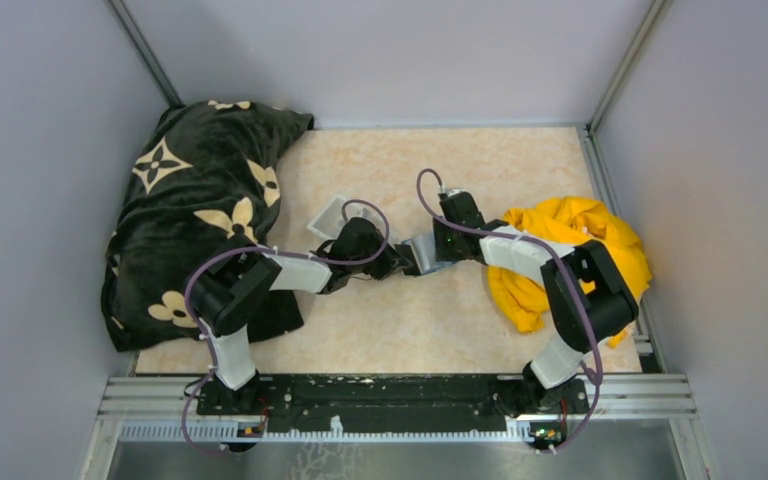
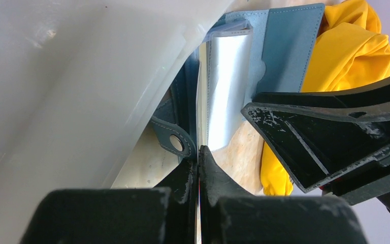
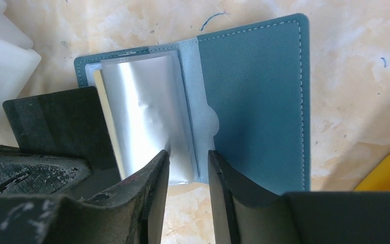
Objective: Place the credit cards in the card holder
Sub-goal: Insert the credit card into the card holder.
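Grey walls [image 1: 20, 200] box me in on three sides — metal posts [image 1: 147, 50] in the far corners, a pale marbled table [image 1: 410, 330] below — evenly lit, soft shadows.

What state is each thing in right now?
Wallet: open, flat on the table.
Card: black, edge at the clear sleeve, not fully in.
Left gripper: shut on the card.
Right gripper: open, straddling the sleeve's near edge.
Tray: on the table, contents can't be told.
Blanket: crumpled.
Yellow cloth: crumpled.
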Controlling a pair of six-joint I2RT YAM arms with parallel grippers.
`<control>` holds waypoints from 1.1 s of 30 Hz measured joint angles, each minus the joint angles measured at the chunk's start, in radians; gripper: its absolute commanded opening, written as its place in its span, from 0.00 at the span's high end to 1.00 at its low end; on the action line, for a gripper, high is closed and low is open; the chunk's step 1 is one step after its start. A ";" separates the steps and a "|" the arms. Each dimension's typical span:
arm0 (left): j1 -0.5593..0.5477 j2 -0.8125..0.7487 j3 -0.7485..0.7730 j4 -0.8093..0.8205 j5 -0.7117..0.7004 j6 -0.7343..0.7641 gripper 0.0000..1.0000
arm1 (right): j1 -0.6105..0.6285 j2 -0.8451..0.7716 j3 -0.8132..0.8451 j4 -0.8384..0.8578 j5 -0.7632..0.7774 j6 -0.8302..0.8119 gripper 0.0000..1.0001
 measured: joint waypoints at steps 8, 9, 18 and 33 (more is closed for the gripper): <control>-0.001 0.000 0.000 -0.007 -0.012 0.000 1.00 | 0.000 -0.087 0.019 -0.023 0.043 -0.007 0.57; -0.001 0.000 0.000 -0.008 -0.012 0.000 1.00 | 0.000 -0.100 0.021 -0.020 0.051 -0.007 0.57; -0.001 -0.001 0.000 -0.009 -0.017 0.001 1.00 | 0.000 -0.129 0.054 -0.028 0.168 -0.010 0.59; -0.001 -0.002 -0.001 -0.009 -0.019 0.004 1.00 | -0.052 -0.058 0.079 -0.055 0.249 -0.025 0.58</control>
